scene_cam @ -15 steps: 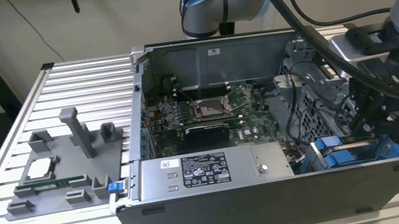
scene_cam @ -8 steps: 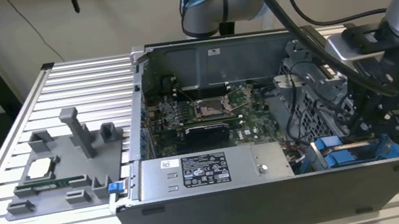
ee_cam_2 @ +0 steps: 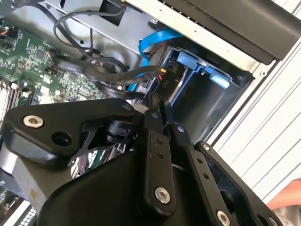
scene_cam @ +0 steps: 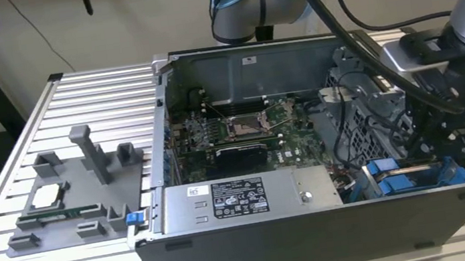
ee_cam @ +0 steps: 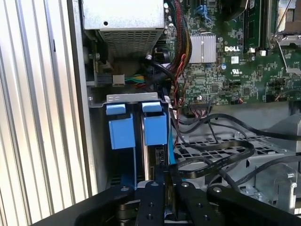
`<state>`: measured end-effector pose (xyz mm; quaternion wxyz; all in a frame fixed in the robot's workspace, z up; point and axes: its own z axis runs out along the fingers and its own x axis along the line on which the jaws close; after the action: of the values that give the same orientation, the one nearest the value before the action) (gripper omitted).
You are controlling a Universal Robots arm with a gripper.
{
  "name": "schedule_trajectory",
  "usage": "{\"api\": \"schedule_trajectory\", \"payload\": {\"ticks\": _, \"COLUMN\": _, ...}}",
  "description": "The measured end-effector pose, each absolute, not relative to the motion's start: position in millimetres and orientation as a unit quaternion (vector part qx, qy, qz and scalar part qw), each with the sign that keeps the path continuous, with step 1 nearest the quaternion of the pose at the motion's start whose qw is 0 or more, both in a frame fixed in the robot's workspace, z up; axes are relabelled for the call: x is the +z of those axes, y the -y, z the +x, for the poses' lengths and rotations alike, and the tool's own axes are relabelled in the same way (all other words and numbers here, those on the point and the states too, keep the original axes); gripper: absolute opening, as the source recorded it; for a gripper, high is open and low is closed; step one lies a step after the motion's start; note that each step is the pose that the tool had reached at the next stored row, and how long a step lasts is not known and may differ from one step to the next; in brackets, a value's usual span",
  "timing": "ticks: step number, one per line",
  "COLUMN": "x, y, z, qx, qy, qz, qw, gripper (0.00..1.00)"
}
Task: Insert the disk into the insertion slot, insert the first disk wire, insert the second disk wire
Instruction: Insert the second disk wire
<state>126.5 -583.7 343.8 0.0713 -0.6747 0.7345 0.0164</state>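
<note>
One gripper point(scene_cam: 437, 144) low over disk point(ee_cam: 155, 129)

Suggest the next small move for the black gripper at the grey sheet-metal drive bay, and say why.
Probably a short, slow press toward the black cable plug. The black gripper, jaws together, hangs close by it, and the disk in its bright blue plastic carrier already sits in the grey sheet-metal drive bay. Whether the plug is fully seated I cannot tell.
</note>
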Motion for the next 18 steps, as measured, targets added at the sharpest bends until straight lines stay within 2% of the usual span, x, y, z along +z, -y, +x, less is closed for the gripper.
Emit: {"api": "schedule_trajectory", "payload": {"ticks": 18, "x": 340.2, "y": 583.3, "z": 126.8, "qx": 0.016, "qy": -0.737, "qz": -0.671, "qw": 0.072, "gripper": 0.00}}
